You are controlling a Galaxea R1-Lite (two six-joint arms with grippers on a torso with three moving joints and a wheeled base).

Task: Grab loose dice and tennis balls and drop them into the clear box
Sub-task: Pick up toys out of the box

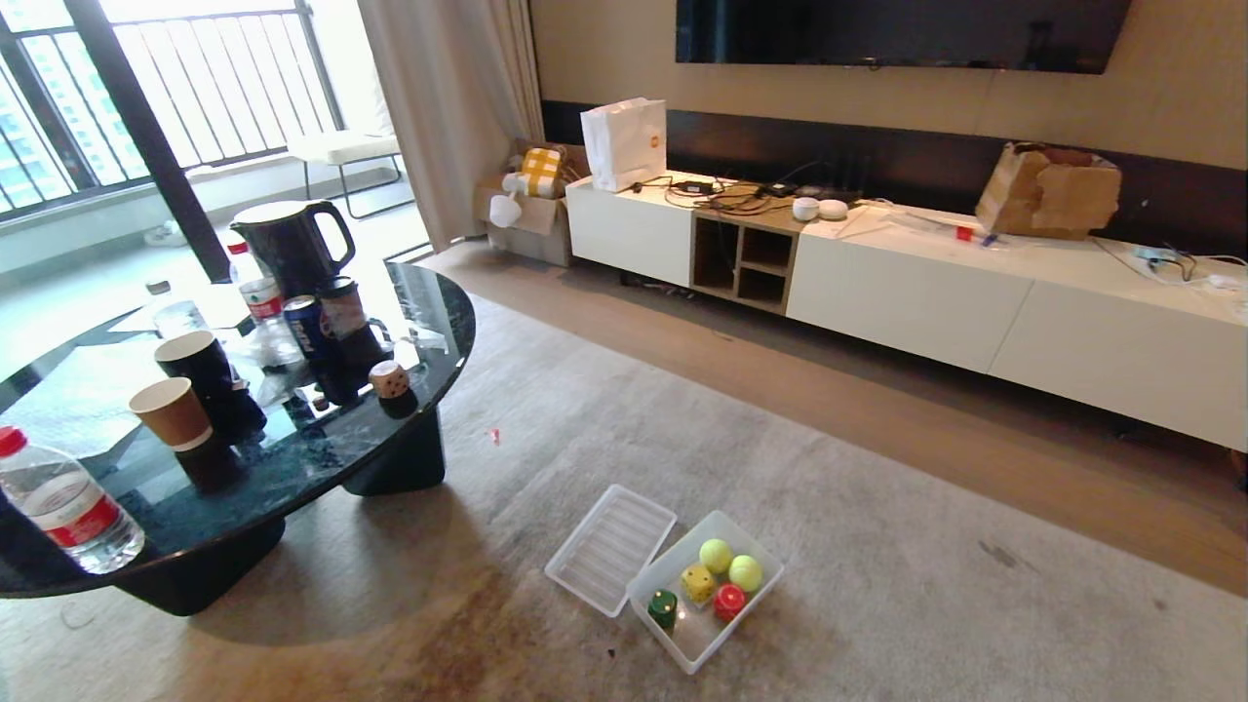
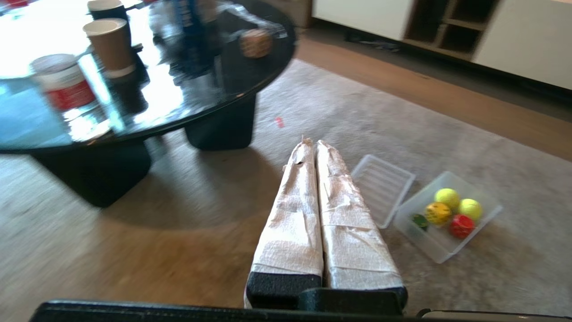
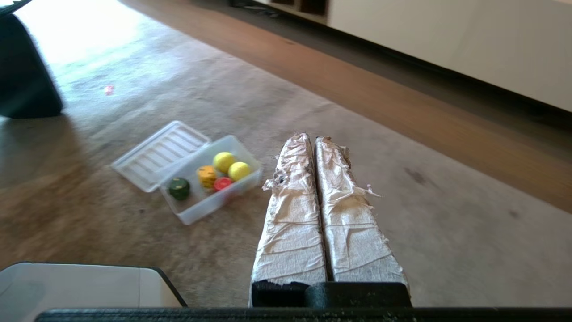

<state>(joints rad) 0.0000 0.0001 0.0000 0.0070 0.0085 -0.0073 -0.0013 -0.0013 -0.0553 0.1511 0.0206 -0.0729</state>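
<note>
The clear box point(image 1: 756, 607) sits on the grey rug. Inside it lie two tennis balls point(image 1: 716, 556) point(image 1: 745, 572), a yellow die point(image 1: 698, 583), a red die point(image 1: 728, 602) and a green die point(image 1: 663, 607). A tan die point(image 1: 389, 379) stands near the edge of the dark round table point(image 1: 292, 478). Neither arm shows in the head view. My left gripper point(image 2: 313, 143) is shut and empty, hanging over the rug left of the clear box point(image 2: 435, 248). My right gripper point(image 3: 312, 137) is shut and empty too, to the right of the clear box point(image 3: 196, 213).
The ribbed lid point(image 1: 610, 546) lies flat against the box's left side. Paper cups point(image 1: 174, 412), a water bottle point(image 1: 66, 510), a can point(image 1: 304, 327) and a black kettle point(image 1: 288, 242) crowd the table. A long white TV cabinet point(image 1: 907, 292) runs along the far wall.
</note>
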